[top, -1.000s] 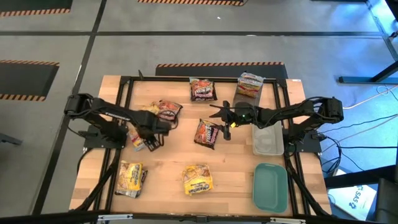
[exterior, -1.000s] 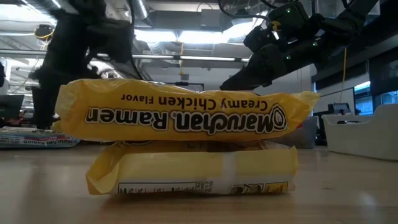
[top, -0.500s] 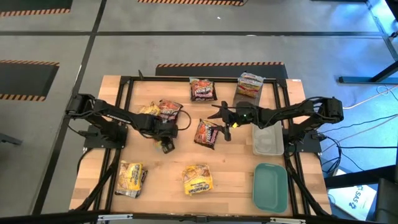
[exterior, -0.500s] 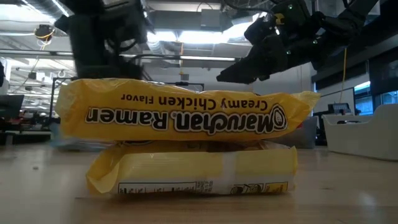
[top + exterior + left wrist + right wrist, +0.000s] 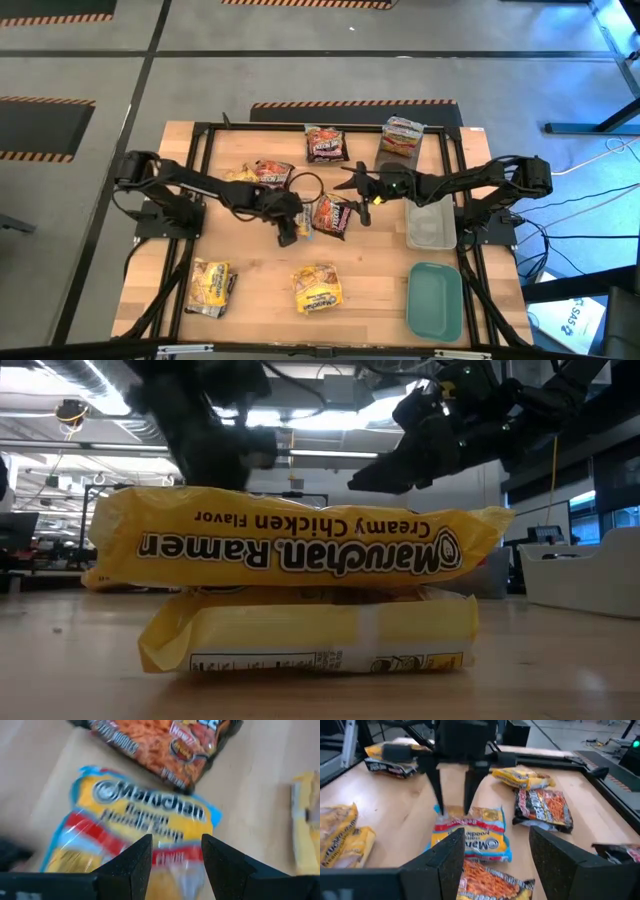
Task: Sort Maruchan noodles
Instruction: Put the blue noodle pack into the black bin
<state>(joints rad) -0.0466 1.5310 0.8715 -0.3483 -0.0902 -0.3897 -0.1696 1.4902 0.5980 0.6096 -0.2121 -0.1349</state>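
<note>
Nearest the low camera, two yellow Maruchan noodles packets (image 5: pixel 300 545) lie stacked on the desk (image 5: pixel 260 290). Mid-desk, left gripper (image 5: pixel 452 802), jaws moderately parted, straddles a yellow-and-blue packet's (image 5: pixel 472 837) edge. Right gripper (image 5: pixel 362 212), jaws apart and empty, hovers beside a dark red packet (image 5: pixel 333 213)

the table (image 5: pixel 260 310) is pale wood, edged by a black frame (image 5: pixel 330 127). around it lies a grey concrete floor (image 5: pixel 300 70) marked with dark lines and black-and-yellow hazard tape (image 5: pixel 350 103). dark mats (image 5: pixel 45 125) sit off to one side. cables (image 5: pixel 580 240) trail across the floor on the other side, near a desk leg (image 5: pixel 590 125). across the table the room is an open hall with ceiling light strips (image 5: pixel 300 418), ducts and bright windows (image 5: pixel 585 500).
</note>
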